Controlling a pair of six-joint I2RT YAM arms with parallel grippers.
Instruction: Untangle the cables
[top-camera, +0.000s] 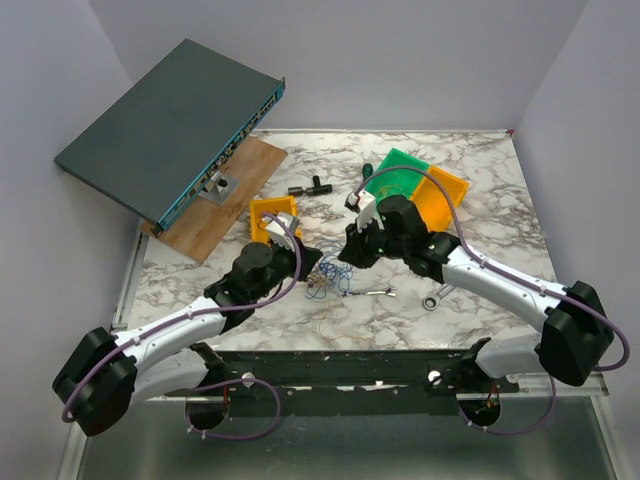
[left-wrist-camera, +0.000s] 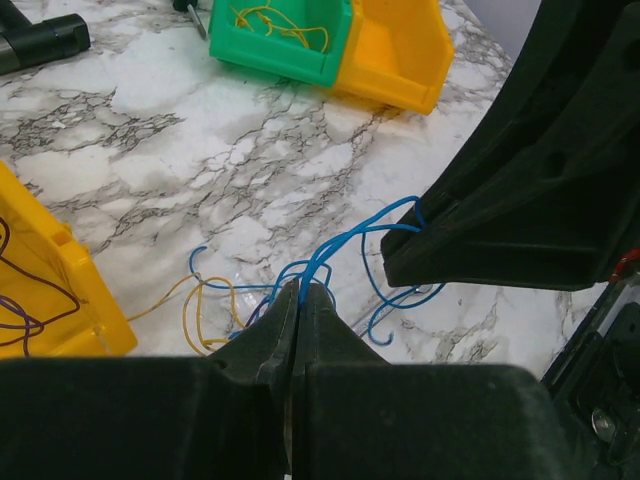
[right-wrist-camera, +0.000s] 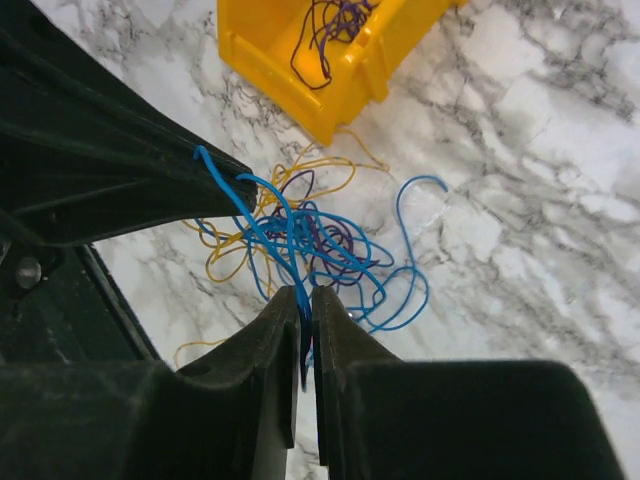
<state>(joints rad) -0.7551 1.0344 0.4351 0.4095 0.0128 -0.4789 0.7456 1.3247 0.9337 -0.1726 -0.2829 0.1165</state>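
Our left arm (top-camera: 170, 335) stretches from its base at the near left, over the desk (top-camera: 470, 190), up and rightward toward the middle. Our right arm (top-camera: 500, 280) mirrors it from the near right, reaching leftward. The two wrists nearly meet, the claws tip to tip and just apart. Our left claw (left-wrist-camera: 300, 290) has its fingers (left-wrist-camera: 265, 345) pressed together, pinching blue strands of the cables (right-wrist-camera: 330, 240) at the very tips. Our right claw (right-wrist-camera: 306, 292) is likewise closed, a blue strand caught between its tips. Both claws point downward at a slant, well clear of the desk.
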